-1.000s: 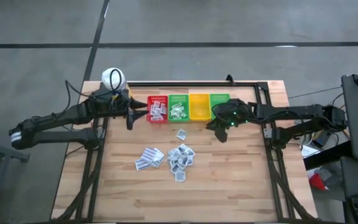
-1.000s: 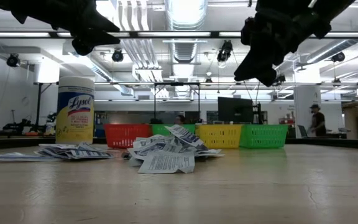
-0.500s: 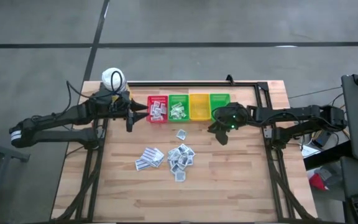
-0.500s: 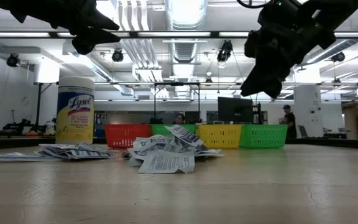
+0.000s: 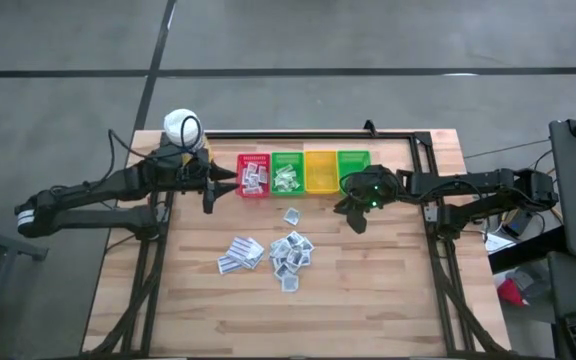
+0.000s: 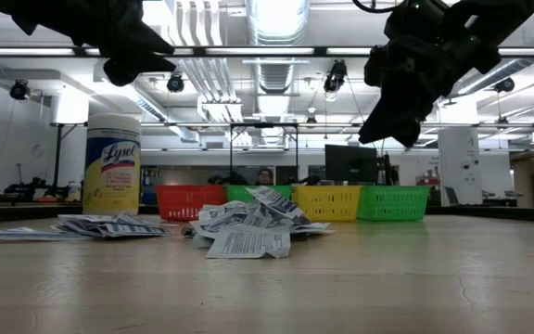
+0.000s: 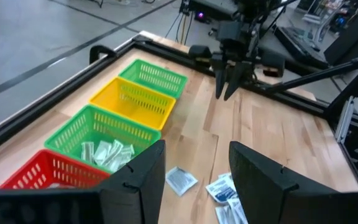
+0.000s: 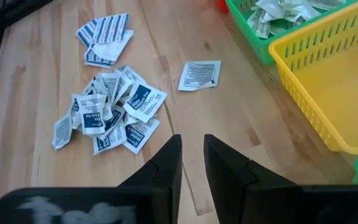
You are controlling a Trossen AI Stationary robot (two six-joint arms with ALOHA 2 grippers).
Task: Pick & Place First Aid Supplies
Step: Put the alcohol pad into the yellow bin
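- Four bins sit in a row at the upper middle of your high view: red bin [image 5: 253, 175], green bin [image 5: 287, 173], yellow bin [image 5: 320, 170], second green bin [image 5: 352, 161].
- Sachets [image 5: 290, 251] lie heaped at the centre of your table [image 5: 388, 290]; a striped batch [image 5: 239, 253] lies just left of the heap.
- One lone sachet [image 5: 291, 215] lies between heap and bins.
- More sachets already lie in the red bin and the first green bin [image 7: 104, 151].
- Your left gripper [image 5: 208, 187] hangs left of the red bin, fingers [image 7: 135, 184] spread apart, nothing between them.
- Your right gripper [image 5: 353, 213] hangs right of centre in the high view, below the second green bin; fingers [image 8: 166, 163] stand close with a narrow gap, nothing between them, so I cannot tell whether they are released or clenched.
- One canister [image 6: 111, 164], white-capped, stands at the table's upper left corner in the high view.
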